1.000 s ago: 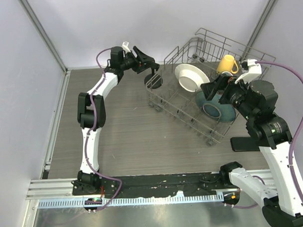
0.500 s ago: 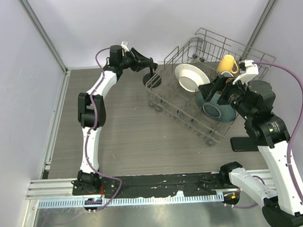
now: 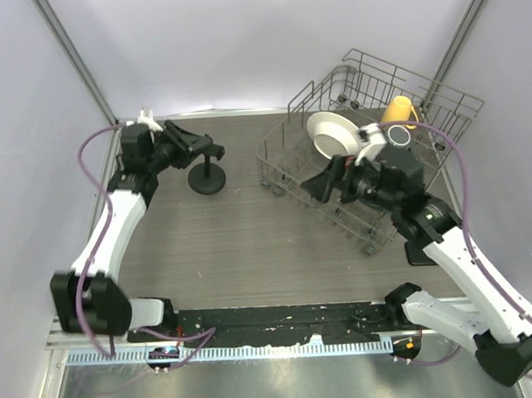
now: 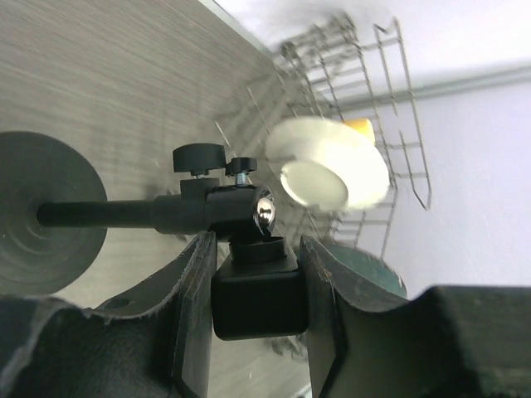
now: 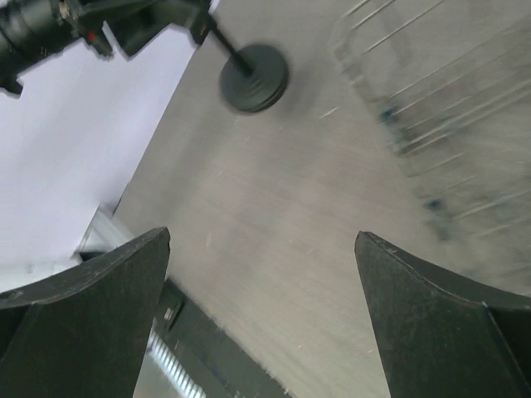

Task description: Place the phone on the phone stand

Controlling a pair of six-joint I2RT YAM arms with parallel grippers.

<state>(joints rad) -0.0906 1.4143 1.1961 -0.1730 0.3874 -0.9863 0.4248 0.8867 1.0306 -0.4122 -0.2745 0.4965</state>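
The black phone stand is held in the air above the table left of the rack, its disc base down. My left gripper is shut on its top. In the left wrist view the fingers clamp the stand's black cradle block, with the stem and disc base beyond. The phone lies flat on the table at the right, partly hidden by my right arm. My right gripper is open and empty above the rack's front left edge. In its wrist view the right gripper looks down on bare table, the stand far ahead.
A grey wire dish rack fills the back right, holding a white plate and a yellow mug. A teal bowl shows in the left wrist view. Walls close the left and back sides.
My left arm has carried the stand from beside the rack leftward and nearer, over open table. My right arm has swung left over the rack's front.
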